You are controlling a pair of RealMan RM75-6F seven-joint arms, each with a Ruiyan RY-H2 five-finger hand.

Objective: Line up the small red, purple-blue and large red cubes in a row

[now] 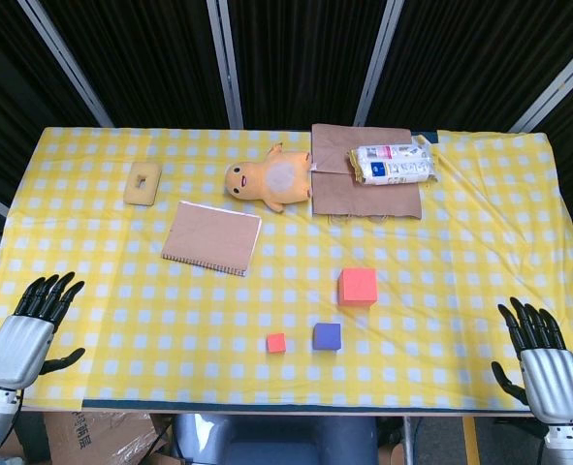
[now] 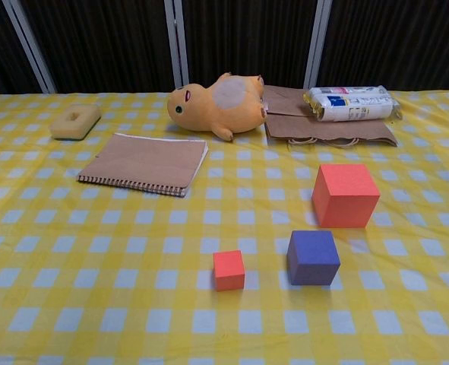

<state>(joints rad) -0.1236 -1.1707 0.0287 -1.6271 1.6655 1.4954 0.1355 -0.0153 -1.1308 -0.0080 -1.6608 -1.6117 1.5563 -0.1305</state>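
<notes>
Surface: your counter [image 1: 121, 291] wears a yellow-and-white checked cloth, lightly creased, with dark panels behind.
Cubes: you have three matte foam-looking blocks, all between your two hands and nearer the right one.
Small red cube [image 1: 276, 342]: nearest your left hand of the three, just beside the purple-blue cube [image 1: 327, 336].
Large red cube [image 1: 358, 287]: farther out from your hands, close behind the purple-blue one, apart from it.
Left hand [image 1: 26, 334]: empty, dark fingers spread, at the counter's near corner.
Right hand [image 1: 543, 363]: empty, fingers straight and apart.
Far side: one orange plush toy [image 1: 267, 179], one spiral notebook [image 1: 212, 237], one tan ring-shaped sponge [image 1: 143, 182], one flat brown paper bag [image 1: 364, 194] under one plastic-wrapped packet [image 1: 393, 164].
</notes>
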